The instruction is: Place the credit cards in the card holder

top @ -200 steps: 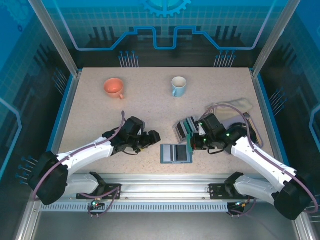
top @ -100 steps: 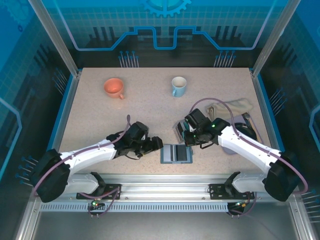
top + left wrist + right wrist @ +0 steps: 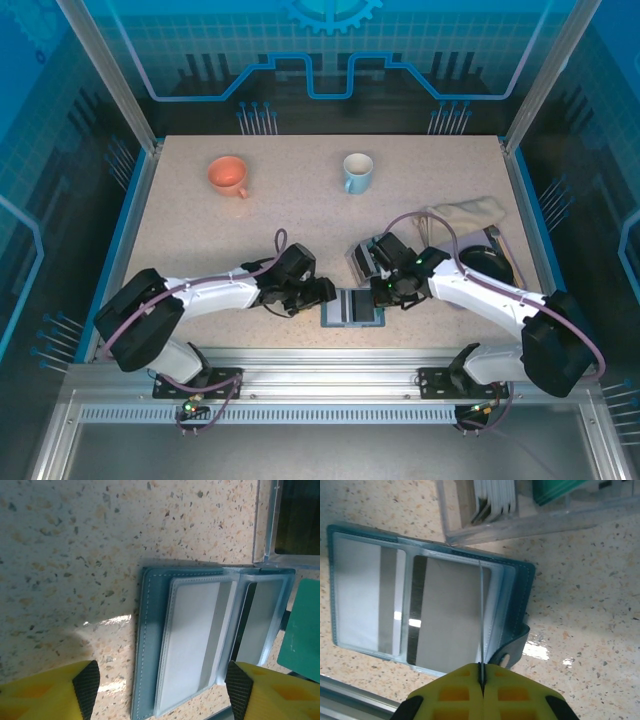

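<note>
Locate card holder (image 3: 352, 307) open at near desk (image 3: 250, 220) edge. Note right gripper (image 3: 481, 676) jaws clamped on a credit card (image 3: 481, 610), edge-on over the holder; left gripper (image 3: 162, 682) jaws wide, poised over it. Treat as insertion: next, tilt card flat, slide into pocket. Consult right wrist view for the card's thin edge, top view for the rack (image 3: 362, 258) just behind.

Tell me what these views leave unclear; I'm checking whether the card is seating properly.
Right wrist: the held card is edge-on, so its face is unreadable.
Right wrist: the rack is cut off by the top edge.
Top view: the right gripper covers part of the card holder.
</note>
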`<state>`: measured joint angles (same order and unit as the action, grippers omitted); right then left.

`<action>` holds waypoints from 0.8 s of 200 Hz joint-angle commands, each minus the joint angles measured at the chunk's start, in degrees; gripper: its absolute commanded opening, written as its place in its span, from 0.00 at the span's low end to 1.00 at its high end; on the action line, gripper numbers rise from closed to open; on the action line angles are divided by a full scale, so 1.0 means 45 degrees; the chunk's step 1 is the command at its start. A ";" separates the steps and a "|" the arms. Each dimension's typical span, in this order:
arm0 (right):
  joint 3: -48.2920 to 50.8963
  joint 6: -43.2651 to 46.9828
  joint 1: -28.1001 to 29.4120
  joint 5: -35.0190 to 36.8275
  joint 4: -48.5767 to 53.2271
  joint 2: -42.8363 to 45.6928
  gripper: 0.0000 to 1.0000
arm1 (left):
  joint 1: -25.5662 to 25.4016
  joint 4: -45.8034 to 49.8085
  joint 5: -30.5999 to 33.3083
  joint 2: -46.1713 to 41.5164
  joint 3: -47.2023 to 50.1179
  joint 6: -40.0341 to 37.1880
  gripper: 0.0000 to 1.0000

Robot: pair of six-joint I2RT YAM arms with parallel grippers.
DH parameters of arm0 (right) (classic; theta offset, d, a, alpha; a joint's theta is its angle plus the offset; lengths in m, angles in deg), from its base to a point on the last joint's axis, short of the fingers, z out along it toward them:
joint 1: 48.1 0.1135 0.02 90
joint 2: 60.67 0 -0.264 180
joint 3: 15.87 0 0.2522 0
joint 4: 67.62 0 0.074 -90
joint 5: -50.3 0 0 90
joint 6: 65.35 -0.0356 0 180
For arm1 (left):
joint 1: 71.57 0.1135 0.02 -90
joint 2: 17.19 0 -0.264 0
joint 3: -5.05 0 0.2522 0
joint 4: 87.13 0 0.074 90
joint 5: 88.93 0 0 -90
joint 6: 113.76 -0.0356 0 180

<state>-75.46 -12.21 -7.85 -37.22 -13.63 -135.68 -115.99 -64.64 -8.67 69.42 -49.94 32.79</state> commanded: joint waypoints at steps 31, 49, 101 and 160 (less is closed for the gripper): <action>0.0614 -0.0541 0.0213 0.0380 -0.0305 -0.0171 0.02 | -0.0146 -0.0211 -0.0252 0.0681 -0.0291 -0.0069 0.64; 0.0729 -0.0695 0.0209 0.0518 -0.0358 -0.0159 0.02 | -0.0228 -0.0267 -0.0253 0.0765 -0.0253 -0.0029 0.62; 0.1664 -0.1815 0.0196 -0.0040 -0.1495 -0.0028 0.02 | -0.0464 -0.0600 -0.0390 0.1411 -0.0190 0.0168 0.50; 0.2501 -0.2489 0.0061 -0.0766 -0.2913 0.1433 0.03 | -0.0771 -0.0590 -0.0180 0.1763 -0.0143 0.0262 0.35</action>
<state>-66.69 -21.50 -7.85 -38.05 -24.36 -131.70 -117.15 -64.66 -7.51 73.94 -50.60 33.23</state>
